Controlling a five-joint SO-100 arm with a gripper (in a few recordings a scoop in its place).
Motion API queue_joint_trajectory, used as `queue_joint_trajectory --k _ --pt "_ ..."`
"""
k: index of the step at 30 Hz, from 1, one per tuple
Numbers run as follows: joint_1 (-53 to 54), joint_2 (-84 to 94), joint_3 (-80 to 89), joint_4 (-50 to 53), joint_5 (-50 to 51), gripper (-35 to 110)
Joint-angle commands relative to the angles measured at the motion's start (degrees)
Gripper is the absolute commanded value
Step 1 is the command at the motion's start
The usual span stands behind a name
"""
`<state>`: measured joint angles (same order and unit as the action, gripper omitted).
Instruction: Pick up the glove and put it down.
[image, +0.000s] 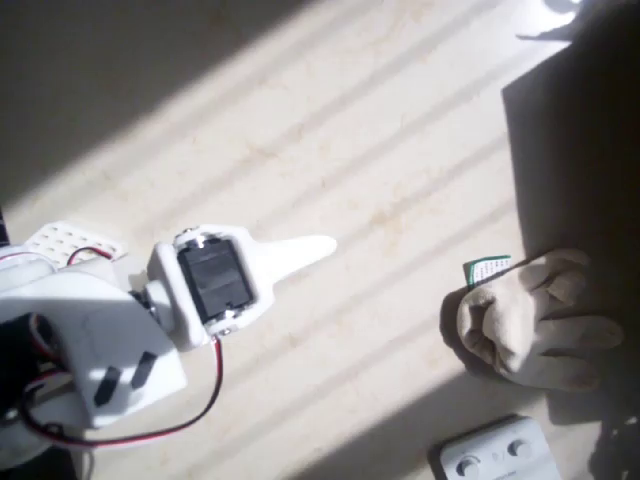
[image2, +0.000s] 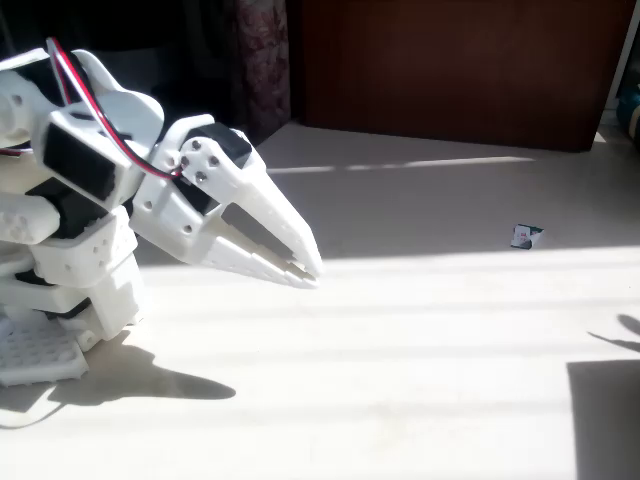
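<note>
Glove (image: 535, 320) lengthwise across, fingers rightward

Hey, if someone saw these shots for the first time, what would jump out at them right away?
First the white arm at the left of both views, its gripper shut and pointing right above the floor, with a red wire looping over it. Next the cream glove lying crumpled at the right of the overhead view, a small green-and-white card at its upper left edge. Bright sun stripes cross the floor between them.
</note>
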<state>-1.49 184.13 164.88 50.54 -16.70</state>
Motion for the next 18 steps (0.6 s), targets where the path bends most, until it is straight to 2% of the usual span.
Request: queue_joint_trajectory --k 1,18 --pt "-0.18 3.78 1.23 -0.09 0.44 1" --pt "-0.18 3.96 12.13 -0.88 0.44 1"
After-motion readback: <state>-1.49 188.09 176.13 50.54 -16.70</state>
